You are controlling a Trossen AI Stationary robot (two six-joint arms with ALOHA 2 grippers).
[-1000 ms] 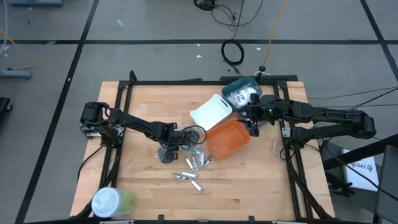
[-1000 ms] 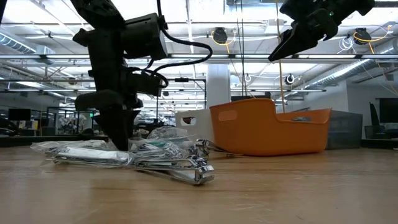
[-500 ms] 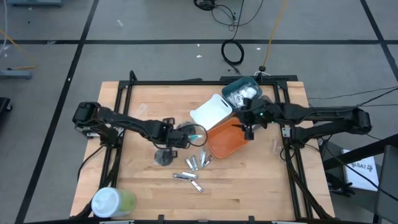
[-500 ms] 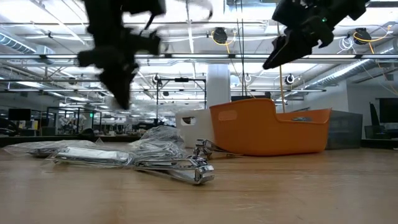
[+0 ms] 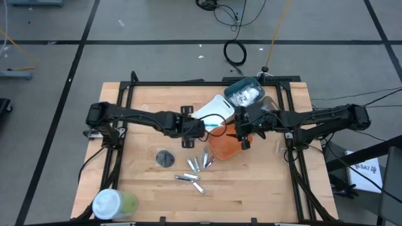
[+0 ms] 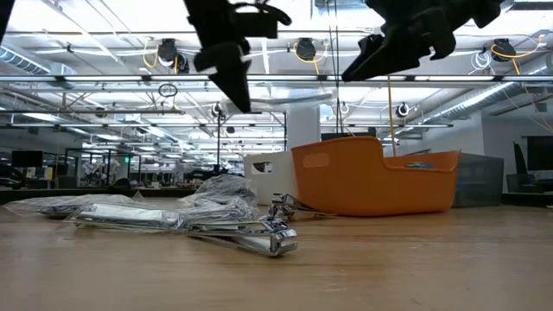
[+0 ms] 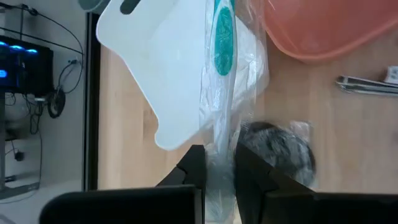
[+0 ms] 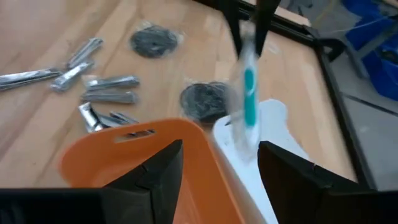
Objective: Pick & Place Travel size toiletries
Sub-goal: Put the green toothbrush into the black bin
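Two arms meet over the middle of the table. In the high view the left gripper (image 5: 202,126) sits just left of centre, jaws pinched shut on a clear-wrapped stick (image 7: 222,68) with a teal band — the left wrist view shows the wrap squeezed between the dark fingers (image 7: 194,167), the stick running out over the white bin (image 7: 163,56). From the right wrist view the same stick (image 8: 248,99) hangs upright above the white bin (image 8: 267,134), blurred.

Right gripper (image 5: 241,133) hovers over the orange bin (image 5: 223,142) at centre frame, jaws part open, nothing between them; its fingers (image 8: 154,177) frame the orange rim (image 8: 124,146) in its own view.

Below centre on the wood lies the dark disc (image 5: 166,159), and just right of it a loose scatter of silver tubes (image 5: 198,164) — some more tubes (image 5: 190,180) lie lower still. The right wrist view shows a second wrapped disc (image 8: 205,101) near the orange bin's edge.

Up in the upper middle a teal bin (image 5: 247,94) holds white packets. At the lower left corner stands a white-and-green cylinder (image 5: 114,204).

In the low view both grippers hang high — left (image 6: 232,73), right (image 6: 367,62) — well above the tubes (image 6: 251,235) on the table.
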